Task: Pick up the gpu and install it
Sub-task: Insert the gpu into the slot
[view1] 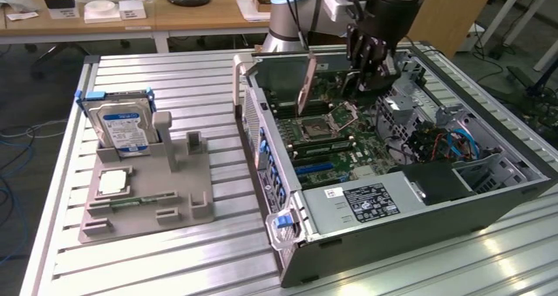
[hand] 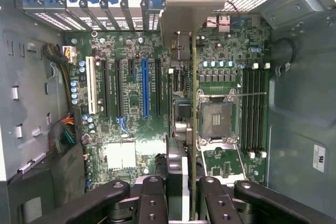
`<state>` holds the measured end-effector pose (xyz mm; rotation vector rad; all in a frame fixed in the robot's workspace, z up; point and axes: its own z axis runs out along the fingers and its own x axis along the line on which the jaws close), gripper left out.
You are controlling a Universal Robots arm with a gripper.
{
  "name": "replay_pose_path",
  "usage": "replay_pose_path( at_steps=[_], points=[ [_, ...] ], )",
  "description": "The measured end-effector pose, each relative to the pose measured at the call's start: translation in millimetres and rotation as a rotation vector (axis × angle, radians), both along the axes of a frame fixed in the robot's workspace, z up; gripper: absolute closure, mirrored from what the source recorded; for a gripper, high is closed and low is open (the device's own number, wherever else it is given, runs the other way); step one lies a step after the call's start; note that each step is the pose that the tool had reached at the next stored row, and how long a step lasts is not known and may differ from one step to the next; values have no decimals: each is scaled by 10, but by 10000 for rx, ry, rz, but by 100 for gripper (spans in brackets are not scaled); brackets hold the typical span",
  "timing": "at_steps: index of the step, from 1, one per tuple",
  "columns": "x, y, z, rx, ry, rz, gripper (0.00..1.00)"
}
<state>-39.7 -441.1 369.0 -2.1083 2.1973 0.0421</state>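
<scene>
The gpu [hand: 192, 129] stands on edge over the motherboard [hand: 131, 103], lengthwise along the slots; fingers [hand: 157, 203] grasping it.

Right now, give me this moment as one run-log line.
hand: shut on gpu | gpu: held on edge inside the open computer case, above the motherboard | hard drive: in grey holder

Gpu [view1: 305, 87] [hand: 193, 129]: thin flat card, reddish-brown bracket in exterior view, green edge in wrist view. Stands on edge, slightly tilted, inside open case above motherboard, beside CPU socket. Metal bracket end toward case's rear wall. Clamped at one end between fingers.
</scene>
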Motion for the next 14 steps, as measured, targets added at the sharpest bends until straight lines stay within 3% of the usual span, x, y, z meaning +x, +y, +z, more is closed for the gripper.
replay_pose_path(
  at_steps=[14],
  points=[
    [-23,-24,-133,-2,1,2,72]
  ],
)
